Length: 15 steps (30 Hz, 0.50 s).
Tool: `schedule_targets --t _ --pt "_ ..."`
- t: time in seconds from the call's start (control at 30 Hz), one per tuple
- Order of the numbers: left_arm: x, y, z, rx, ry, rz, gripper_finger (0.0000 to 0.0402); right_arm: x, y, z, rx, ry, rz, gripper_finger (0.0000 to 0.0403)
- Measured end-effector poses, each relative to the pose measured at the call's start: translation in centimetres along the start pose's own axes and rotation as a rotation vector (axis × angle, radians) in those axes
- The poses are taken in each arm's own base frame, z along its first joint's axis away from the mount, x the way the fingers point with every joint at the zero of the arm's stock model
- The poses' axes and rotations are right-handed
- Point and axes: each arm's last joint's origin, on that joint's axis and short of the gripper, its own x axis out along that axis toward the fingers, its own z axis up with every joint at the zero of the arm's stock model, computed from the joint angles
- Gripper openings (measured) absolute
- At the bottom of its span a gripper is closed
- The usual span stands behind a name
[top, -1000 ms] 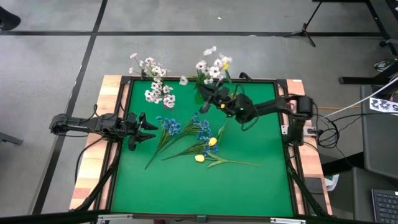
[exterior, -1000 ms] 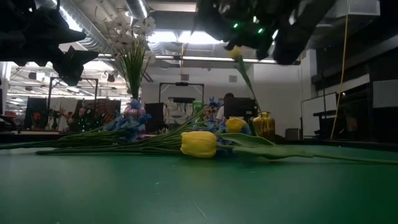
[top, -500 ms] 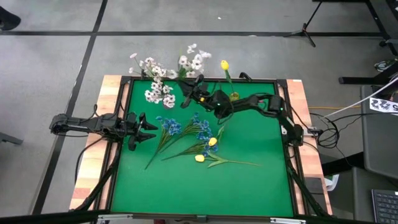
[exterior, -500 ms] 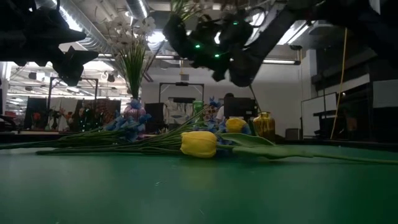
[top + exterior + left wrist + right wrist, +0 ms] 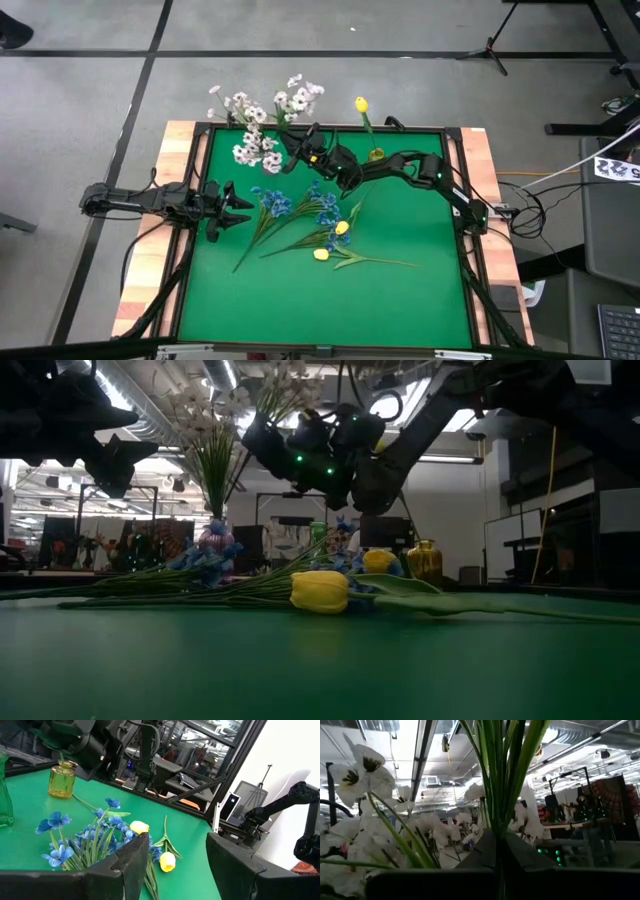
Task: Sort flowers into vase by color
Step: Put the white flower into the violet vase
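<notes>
The green mat (image 5: 400, 300) filled the table inside its wooden frame, with grey workshop floor around it and a lit room of benches beyond in the low view. I had the right gripper (image 5: 300, 150) reaching over the far left part of the mat, its fingers pinched together on a white spray (image 5: 298, 96), the stems running up between them in the right wrist view while the blossoms hung out past the far edge. It sat just beside the white bunch (image 5: 245, 125) that already stood at that far left corner; I took those to be in a vase, though I could not make out the vase itself from above. A single yellow bud (image 5: 361, 104) stood upright over the small yellow vase (image 5: 62, 779) to the right of the middle of the far edge.

My left gripper (image 5: 240, 208) waited well above the left side of the mat, fingers spread, holding nothing, pointed at the flowers on the mat.

By my reckoning the job was partly done. Some white was placed and one yellow was in. The white spray in hand was not yet set down. Left lying on the mat were the blue sprigs (image 5: 295, 208), none sorted as far as I could see, and two yellow buds (image 5: 332, 240) with their long stems.
</notes>
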Motion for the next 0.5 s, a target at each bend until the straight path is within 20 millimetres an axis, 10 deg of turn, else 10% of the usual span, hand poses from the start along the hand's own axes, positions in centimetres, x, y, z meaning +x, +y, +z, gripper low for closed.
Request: schedule_targets --t 0.5 --pt "0.00 0.00 0.00 0.000 0.000 0.000 0.0194 0.11 -0.56 -0.31 -0.002 0.038 -0.011 0.0007"
